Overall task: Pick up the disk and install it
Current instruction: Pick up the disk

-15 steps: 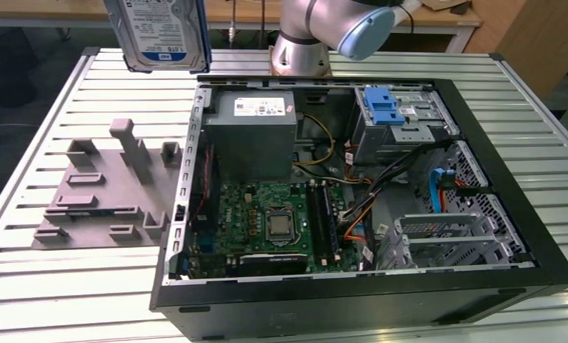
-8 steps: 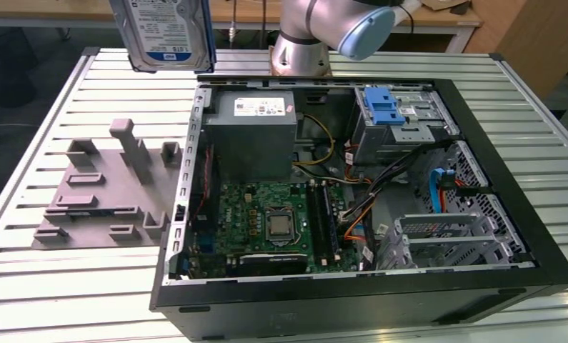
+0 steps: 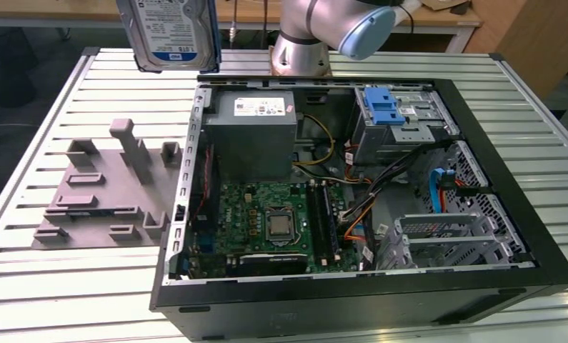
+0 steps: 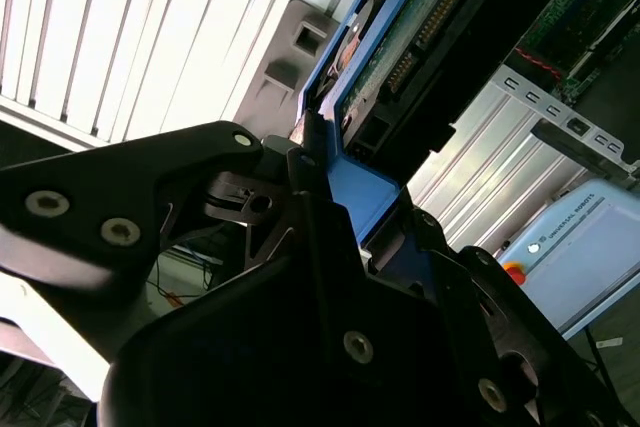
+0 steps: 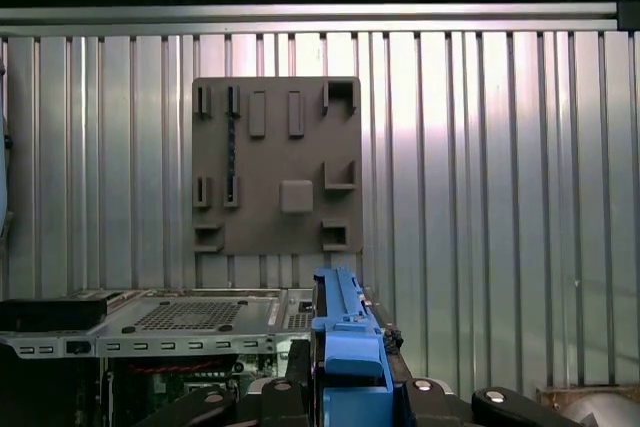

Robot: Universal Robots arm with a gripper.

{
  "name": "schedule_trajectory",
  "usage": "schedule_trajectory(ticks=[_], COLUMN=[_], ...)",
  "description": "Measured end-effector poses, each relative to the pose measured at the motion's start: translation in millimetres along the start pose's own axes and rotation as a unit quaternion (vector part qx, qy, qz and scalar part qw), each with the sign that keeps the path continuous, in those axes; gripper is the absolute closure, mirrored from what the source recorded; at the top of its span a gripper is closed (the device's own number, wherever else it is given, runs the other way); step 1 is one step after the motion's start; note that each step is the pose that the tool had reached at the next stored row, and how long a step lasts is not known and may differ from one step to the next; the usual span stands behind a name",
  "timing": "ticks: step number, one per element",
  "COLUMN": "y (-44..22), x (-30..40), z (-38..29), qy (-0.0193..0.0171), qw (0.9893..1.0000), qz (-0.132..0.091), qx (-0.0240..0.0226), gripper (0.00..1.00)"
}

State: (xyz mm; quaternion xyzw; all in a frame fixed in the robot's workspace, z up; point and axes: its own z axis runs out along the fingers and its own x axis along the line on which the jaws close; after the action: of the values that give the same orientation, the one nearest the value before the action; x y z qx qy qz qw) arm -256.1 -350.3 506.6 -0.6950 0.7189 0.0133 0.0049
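Your gripper (image 4: pixel 335 187) is clamped on the disk (image 3: pixel 174 32) above the bench's (image 3: pixel 64 286) far edge; the disk's top is cut off.

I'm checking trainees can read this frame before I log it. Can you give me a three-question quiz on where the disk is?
1. Fill in: the grey fixture lies toward the exterior view's ____ of the case.
2. The gripper is shut on: A. the disk; B. the fixture; C. the case.
3. True or false: the disk rests on the fixture.
Key: 1 left; 2 A; 3 false, it is held up in the air.
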Motion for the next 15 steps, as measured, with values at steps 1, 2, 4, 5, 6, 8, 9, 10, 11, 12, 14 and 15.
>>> schedule_trajectory(ticks=[1,2,4,5,6,8,9,10,11,12,14,15], y=[-0.2,-0.3,-0.4,-0.4,-0.4,-0.4,-0.5,-0.7,-1.3,-1.9,-3.8,-5.3], x=[0.0,0.0,0.0,0.0,0.0,0.0,0.0,0.0,-0.1,-0.1,-0.1,-0.2], z=[0.0,0.0,0.0,0.0,0.0,0.0,0.0,0.0,0.0,0.0,0.0,0.0], qy=[0.0000,0.0000,0.0000,0.0000,0.0000,0.0000,0.0000,0.0000,0.0000,0.0000,0.0000,0.0000], qw=[1.0000,1.0000,1.0000,1.0000,1.0000,1.0000,1.0000,1.0000,1.0000,1.0000,1.0000,1.0000], qz=[0.000,0.000,0.000,0.000,0.000,0.000,0.000,0.000,0.000,0.000,0.000,0.000], qx=[0.0000,0.0000,0.0000,0.0000,0.0000,0.0000,0.0000,0.0000,0.0000,0.0000,0.0000,0.0000], gripper=[0.64,0.64,0.64,0.64,0.64,0.64,0.64,0.64,0.64,0.64,0.64,0.64])
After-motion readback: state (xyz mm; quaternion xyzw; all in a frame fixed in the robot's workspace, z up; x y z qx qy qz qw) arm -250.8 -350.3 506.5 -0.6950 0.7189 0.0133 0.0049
